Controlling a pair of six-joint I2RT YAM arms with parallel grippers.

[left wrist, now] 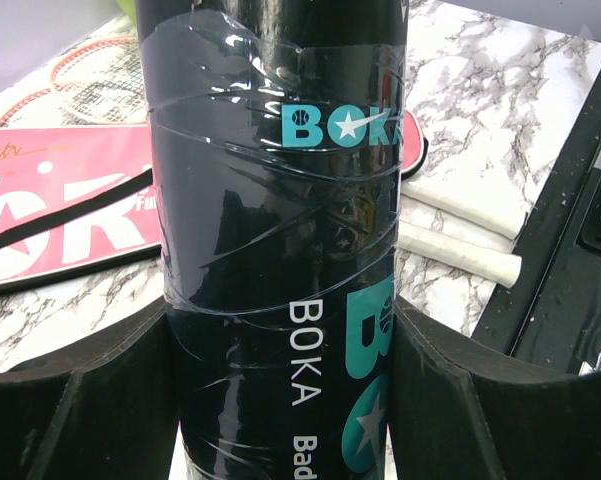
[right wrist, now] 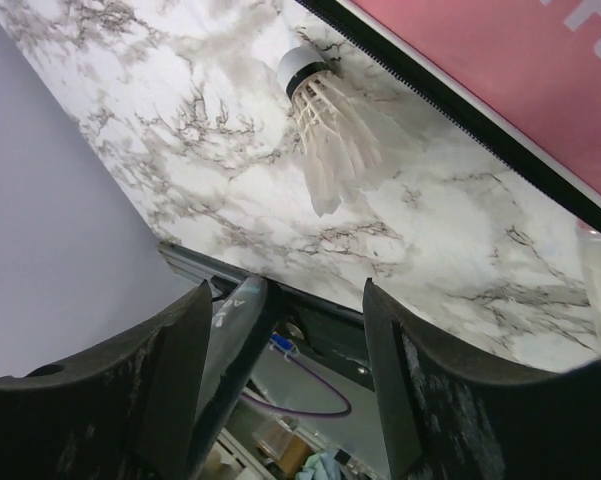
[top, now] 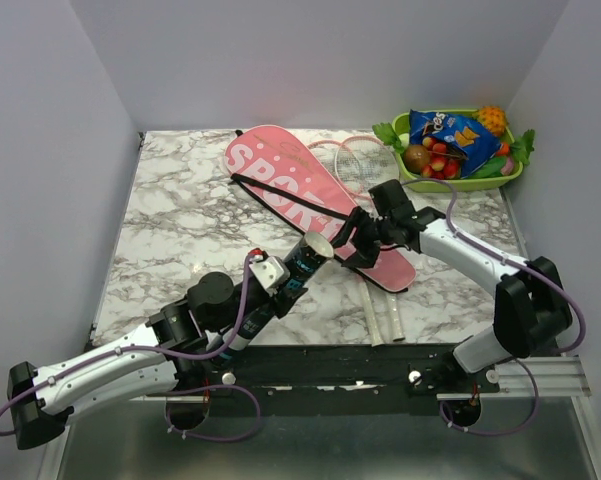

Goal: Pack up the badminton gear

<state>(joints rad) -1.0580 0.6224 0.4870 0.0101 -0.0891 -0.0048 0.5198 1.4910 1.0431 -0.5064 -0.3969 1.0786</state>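
Dark tube (left wrist: 280,250) (teal "BOKA" lettering), tilted over the near part of the marble table (top: 180,220), clamped between the fingers of the left gripper (left wrist: 280,395). Behind it the pink racket bag (top: 280,180) lies diagonally across two rackets (top: 358,160), their white handles protruding at its near end. Right gripper (right wrist: 290,300), jaws apart and empty, over that near end; one shuttlecock (right wrist: 325,130) lies on the table beside the bag's edge.
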